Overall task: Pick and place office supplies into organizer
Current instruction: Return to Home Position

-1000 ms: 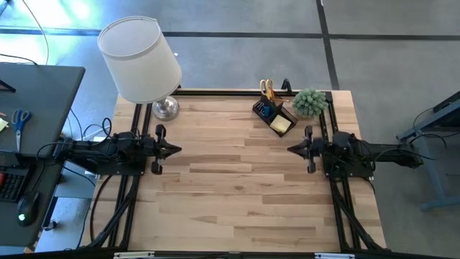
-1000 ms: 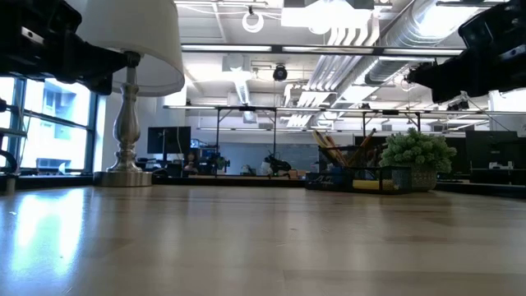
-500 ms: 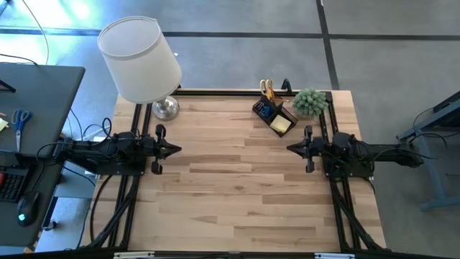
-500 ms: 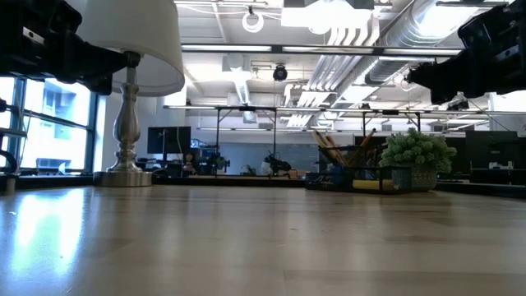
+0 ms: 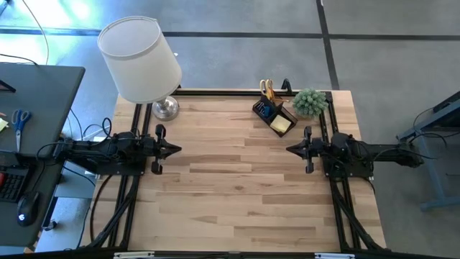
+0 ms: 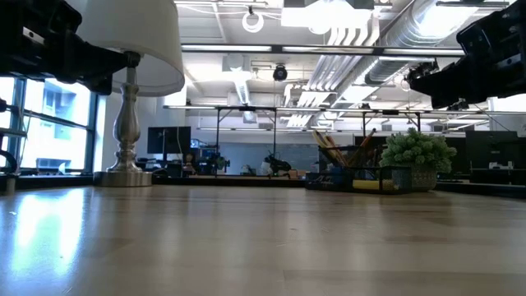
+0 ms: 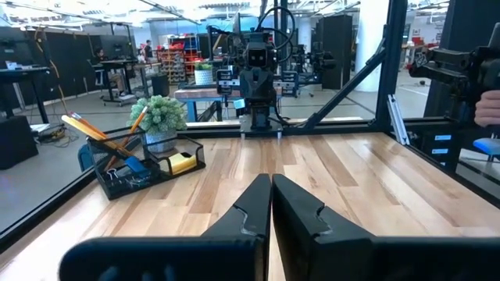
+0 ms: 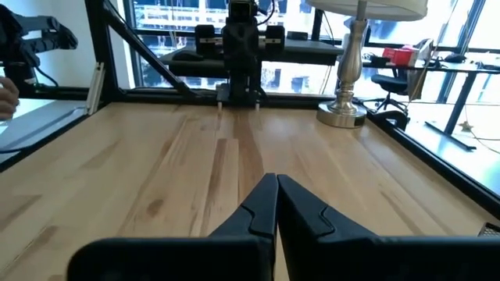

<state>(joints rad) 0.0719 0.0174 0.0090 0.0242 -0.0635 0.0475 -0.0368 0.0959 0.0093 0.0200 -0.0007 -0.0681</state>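
Left jaws: pressed together, empty, bench's left edge.
Right jaws: likewise, right edge.
Organizer [image 7: 109,168]: contents crowded, indistinct.

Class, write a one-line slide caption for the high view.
Left gripper and right gripper, shut and empty, face each other across the table; filled organizer beside the plant.

Lamp [image 5: 140,61], plant [image 5: 310,101] and a side desk [image 5: 43,93] around a wooden table [image 5: 237,194]
The lamp, with a white shade and a silver base [image 5: 165,108], stands at the table's far left corner, and the small green plant sits near the far right corner. Off the table's left side, the dark desk carries blue-handled scissors [image 5: 21,119], a keyboard [image 5: 8,183] and a mouse [image 5: 27,208]. Grey floor [image 5: 388,65] lies beyond.
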